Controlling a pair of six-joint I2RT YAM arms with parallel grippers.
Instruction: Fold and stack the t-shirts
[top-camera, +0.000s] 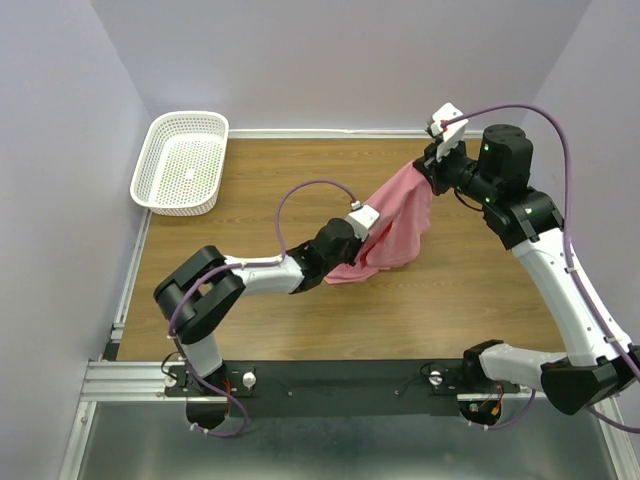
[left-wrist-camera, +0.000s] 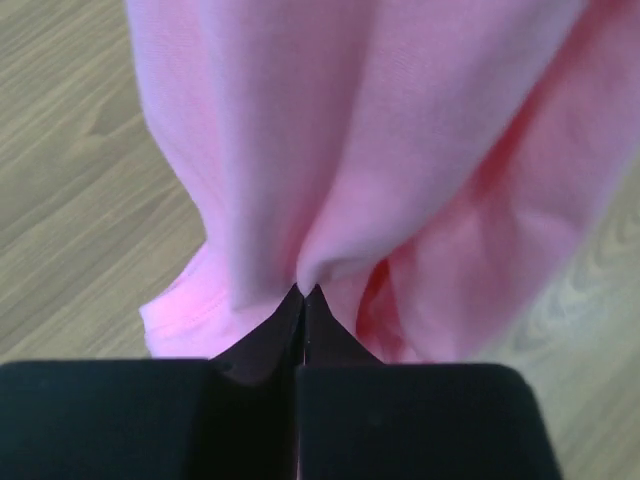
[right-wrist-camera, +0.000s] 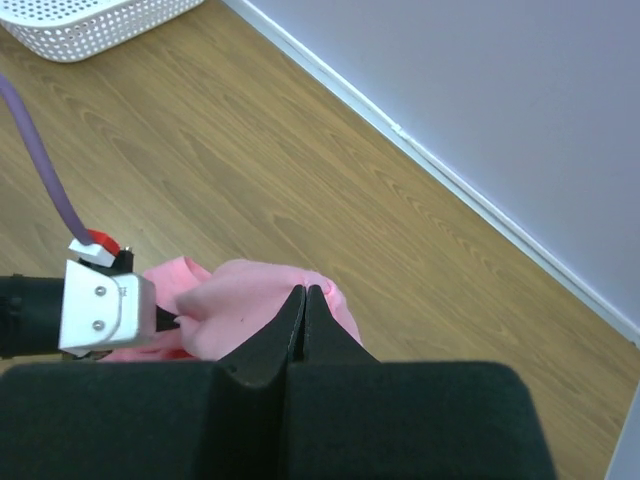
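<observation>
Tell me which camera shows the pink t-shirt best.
The top external view: nearly all of the t-shirt shows, hanging between the right pincer and the left pincer. The left wrist view gives only close-up folds, and the right wrist view only a small bunch beneath its closed pincer.

A white plastic mesh basket (top-camera: 150, 170) sits at the far left corner of the wooden table (top-camera: 260, 170), its long side running along the left edge, with nothing visible inside it. Pale lilac walls (top-camera: 350, 60) enclose the table, and a white strip (right-wrist-camera: 420, 150) lines the far edge.
</observation>
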